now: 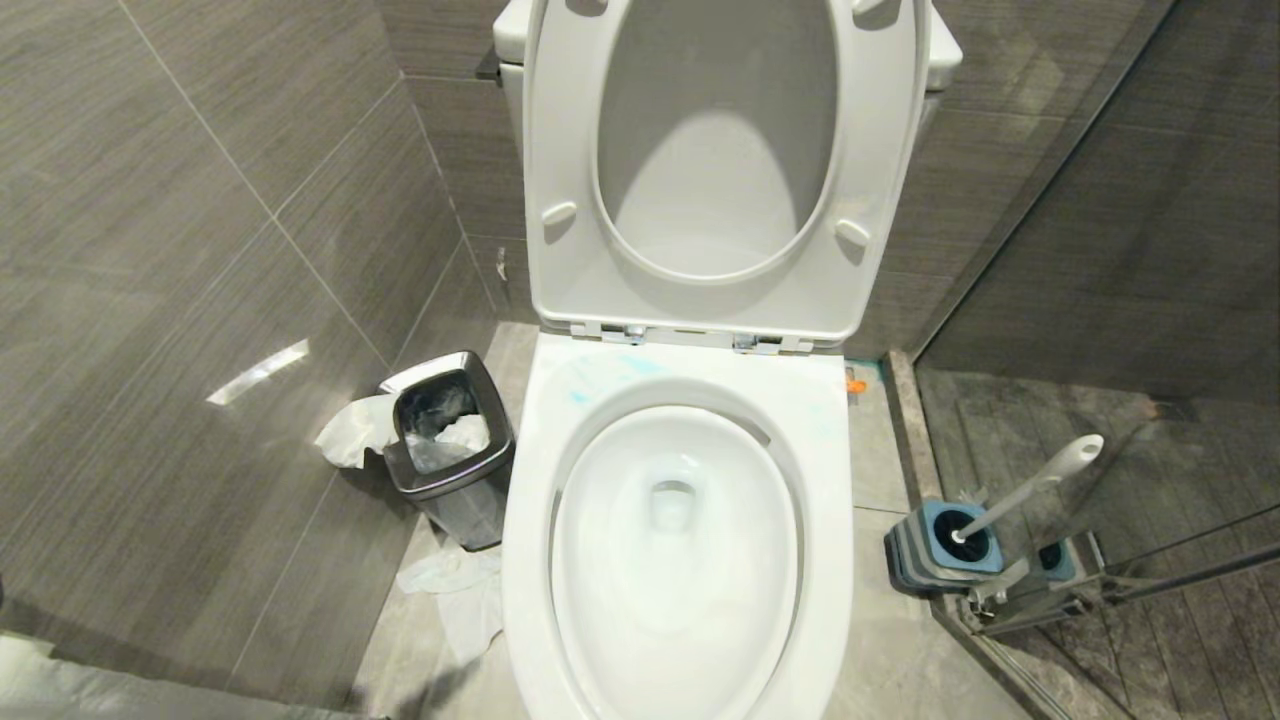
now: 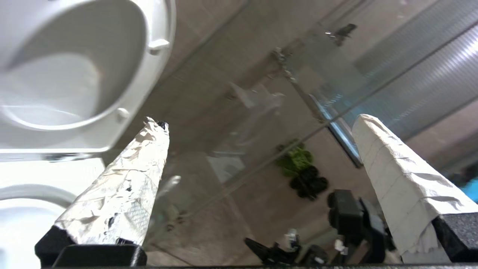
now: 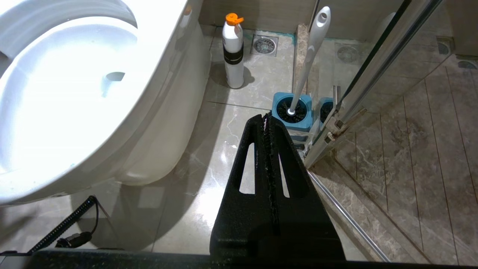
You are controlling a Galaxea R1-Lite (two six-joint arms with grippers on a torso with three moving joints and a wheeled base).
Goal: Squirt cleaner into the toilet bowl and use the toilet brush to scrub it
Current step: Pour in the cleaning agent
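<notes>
Left gripper [image 2: 257, 123] spread wide, empty; right gripper [image 3: 266, 118] pinched together — toilet brush [image 3: 310, 56] beyond.

Overhead light; head view evenly lit and sharp. Toilet bowl [image 3: 67, 93] rim blows out to white glare in both wrist views. Left wrist background soft; shadow pools under the bowl.

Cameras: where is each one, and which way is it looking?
Head view: high up front, looking down into the toilet bowl, bin and brush; no robot parts show.
Left wrist view: behind the open left gripper, looking past the raised seat toward glass.
Right wrist view: behind the shut right gripper, looking down at the floor, brush and a bottle.
Shared: head and right wrist views both show the bowl and brush.
</notes>
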